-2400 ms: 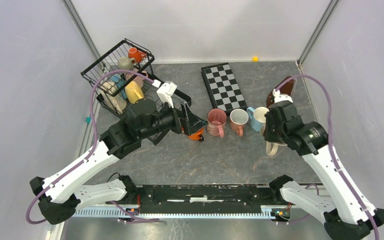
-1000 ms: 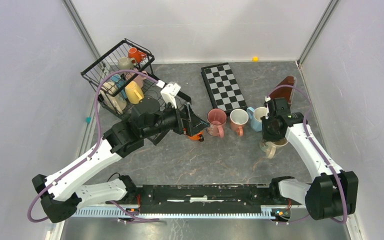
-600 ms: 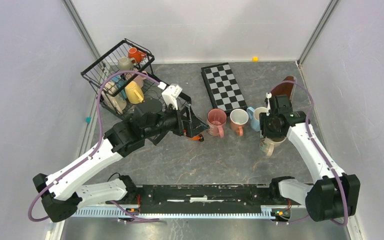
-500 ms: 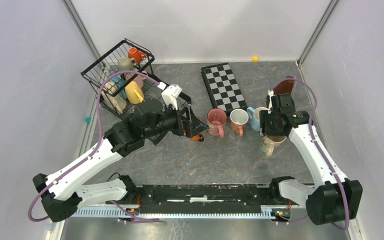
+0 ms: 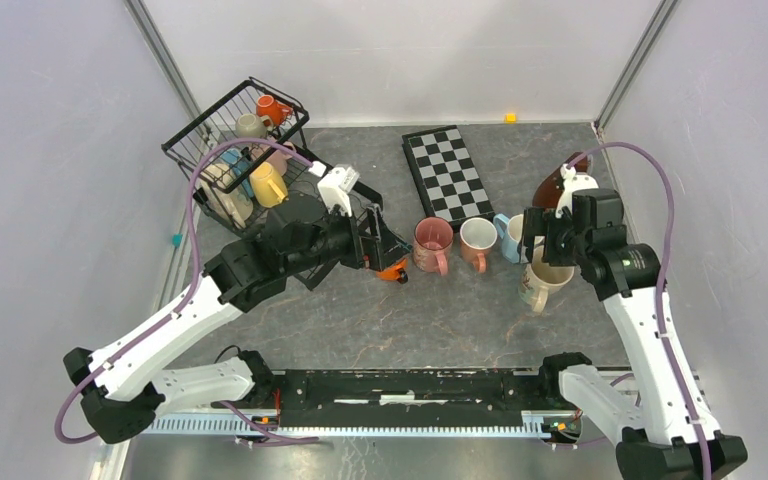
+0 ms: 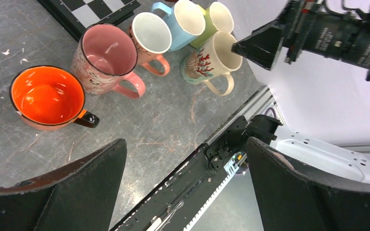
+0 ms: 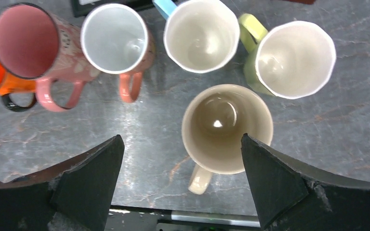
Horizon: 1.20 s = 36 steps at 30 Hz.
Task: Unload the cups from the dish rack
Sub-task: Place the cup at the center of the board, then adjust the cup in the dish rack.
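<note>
The black wire dish rack (image 5: 222,128) stands at the back left and holds several cups, among them an orange one (image 5: 272,108) and a yellow one (image 5: 268,183). Unloaded cups stand in a row on the table: orange (image 6: 48,96), pink (image 6: 107,55), salmon (image 7: 114,38), light blue (image 7: 202,33) and yellow-green (image 7: 294,57). A cream cup (image 7: 227,127) stands upright just in front of them. My right gripper (image 7: 181,139) hovers open above the cream cup and holds nothing. My left gripper (image 6: 185,144) is open and empty, above the table near the orange cup.
A black-and-white checkerboard (image 5: 447,175) lies at the back centre. A brown object (image 5: 560,180) leans at the back right, behind my right arm. A small yellow block (image 5: 510,117) sits by the back wall. The black rail (image 5: 410,395) runs along the near edge.
My right gripper has opened and let go of the cream cup; the cup stays standing on the table. The left arm has hardly moved.
</note>
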{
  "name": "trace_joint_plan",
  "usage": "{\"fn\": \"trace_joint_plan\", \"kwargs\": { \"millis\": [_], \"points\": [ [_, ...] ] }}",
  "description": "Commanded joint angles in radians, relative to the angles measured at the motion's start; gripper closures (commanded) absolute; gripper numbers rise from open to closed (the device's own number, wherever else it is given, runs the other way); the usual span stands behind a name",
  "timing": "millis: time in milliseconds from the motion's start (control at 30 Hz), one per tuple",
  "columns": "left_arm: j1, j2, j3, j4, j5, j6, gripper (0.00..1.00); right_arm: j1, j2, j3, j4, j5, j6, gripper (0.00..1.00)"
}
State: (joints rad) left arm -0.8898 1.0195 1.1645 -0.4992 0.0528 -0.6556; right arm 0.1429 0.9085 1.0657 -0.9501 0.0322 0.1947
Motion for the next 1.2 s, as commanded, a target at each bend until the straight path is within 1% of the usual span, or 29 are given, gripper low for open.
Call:
{"fn": "trace_joint_plan", "kwargs": {
  "millis": [0,67,167,233,400,500,633,767,833,867,1000,1167],
  "points": [
    [-0.004,0.009,0.034,-0.024,-0.081,0.035,0.0,-0.002,-0.046,0.014,0.102,-0.134,0.048,0.02],
    [-0.005,0.006,0.031,-0.037,-0.123,0.029,0.0,-0.001,-0.068,-0.002,0.146,-0.182,0.07,0.02],
    [-0.005,0.002,0.026,-0.068,-0.225,0.017,0.0,0.0,-0.097,-0.033,0.22,-0.252,0.096,0.02],
    [-0.004,0.004,0.025,-0.105,-0.326,-0.001,0.0,0.003,-0.112,-0.053,0.262,-0.28,0.109,0.02],
    [-0.003,0.053,0.051,-0.241,-0.636,-0.087,0.0,0.014,-0.121,-0.097,0.367,-0.35,0.14,0.02],
    [-0.002,0.083,0.044,-0.262,-0.774,-0.133,0.0,0.039,-0.112,-0.11,0.409,-0.36,0.148,0.02],
    [0.022,0.155,0.057,-0.276,-0.916,-0.172,0.0,0.079,-0.097,-0.108,0.44,-0.354,0.15,0.02],
    [0.104,0.252,0.066,-0.253,-0.925,-0.182,0.0,0.122,-0.089,-0.121,0.477,-0.349,0.165,0.02],
    [0.151,0.302,0.066,-0.224,-0.897,-0.17,0.0,0.147,-0.089,-0.132,0.496,-0.341,0.173,0.02],
    [0.221,0.363,0.071,-0.194,-0.868,-0.154,0.0,0.18,-0.09,-0.14,0.508,-0.322,0.175,0.02],
    [0.343,0.432,0.063,-0.127,-0.791,-0.117,0.0,0.211,-0.09,-0.145,0.518,-0.311,0.174,0.02],
    [0.432,0.525,0.086,-0.064,-0.754,-0.069,0.0,0.228,-0.095,-0.142,0.523,-0.314,0.169,0.02]
  ]
}}
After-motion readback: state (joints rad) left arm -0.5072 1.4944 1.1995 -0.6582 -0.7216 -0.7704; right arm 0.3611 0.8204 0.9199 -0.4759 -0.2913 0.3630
